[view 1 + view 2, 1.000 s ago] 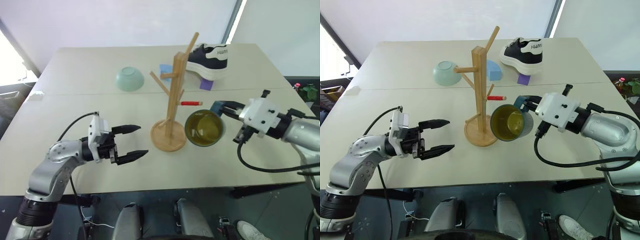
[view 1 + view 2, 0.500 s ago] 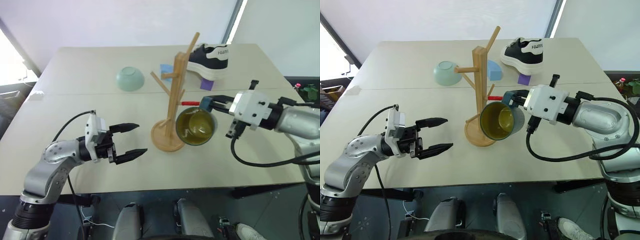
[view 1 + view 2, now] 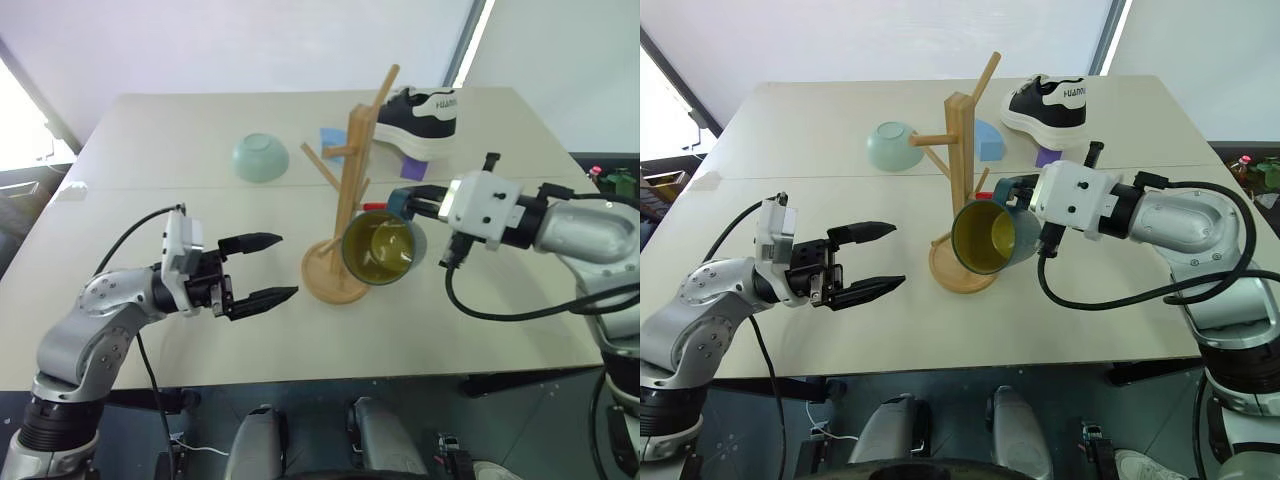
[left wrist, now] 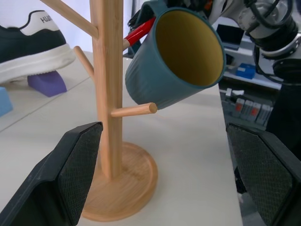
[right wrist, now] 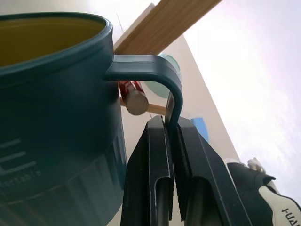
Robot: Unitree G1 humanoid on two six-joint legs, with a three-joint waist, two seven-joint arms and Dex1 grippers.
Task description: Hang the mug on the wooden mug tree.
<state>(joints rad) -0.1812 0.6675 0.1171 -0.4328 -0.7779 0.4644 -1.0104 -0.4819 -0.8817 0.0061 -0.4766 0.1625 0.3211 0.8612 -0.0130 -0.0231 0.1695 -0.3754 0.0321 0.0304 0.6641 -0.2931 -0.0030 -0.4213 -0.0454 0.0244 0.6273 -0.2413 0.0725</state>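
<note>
The dark teal mug (image 3: 382,250), yellow-olive inside, hangs tilted in the air with its mouth toward me, just right of the wooden mug tree (image 3: 348,180). My right gripper (image 5: 170,123) is shut on the mug's loop handle (image 5: 155,70). In the left wrist view the mug (image 4: 174,56) sits just above a low peg (image 4: 134,109) of the tree, and I cannot tell whether they touch. My left gripper (image 3: 285,265) stands open and empty to the left of the tree's round base (image 3: 330,280), pointing at it, with its black fingers (image 4: 77,174) wide apart.
A pale green bowl (image 3: 260,158) lies upside down at the back left of the table. Behind the tree are a black and white shoe (image 3: 425,115), a blue block (image 3: 988,140) and a purple block (image 3: 1045,158); one of the tree's pegs has a red end (image 3: 983,195).
My right gripper has carried the mug to the left, from beside the tree's base to right against the post. My left gripper has risen slightly and stays open.
</note>
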